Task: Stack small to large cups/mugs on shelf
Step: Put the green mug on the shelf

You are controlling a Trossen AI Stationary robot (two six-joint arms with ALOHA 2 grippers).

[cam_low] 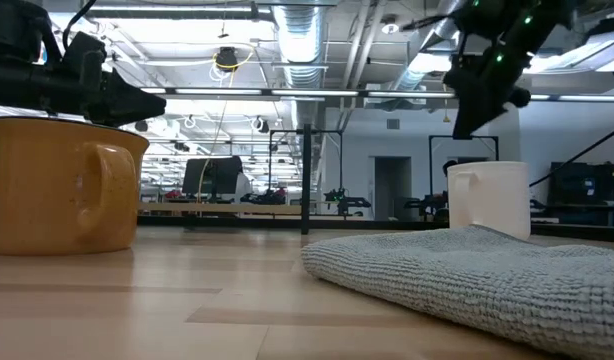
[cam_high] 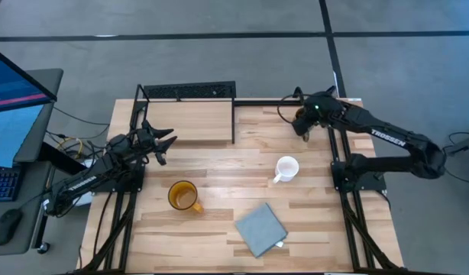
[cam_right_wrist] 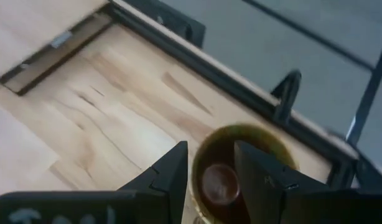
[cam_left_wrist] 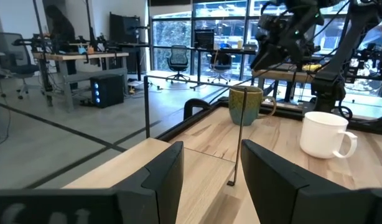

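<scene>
Three mugs sit unstacked; right gripper (cam_right_wrist: 209, 171) hangs open straight over the olive mug (cam_right_wrist: 241, 171), seemingly to grasp its rim; left gripper (cam_left_wrist: 209, 177), open, waits.

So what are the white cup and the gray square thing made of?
The white mug looks like glazed ceramic: smooth, slightly shiny, with thick walls and a solid handle. The gray square looks like woven or knitted cloth: in the low view its surface is bumpy and ribbed and it lies soft and flat on the table.
</scene>
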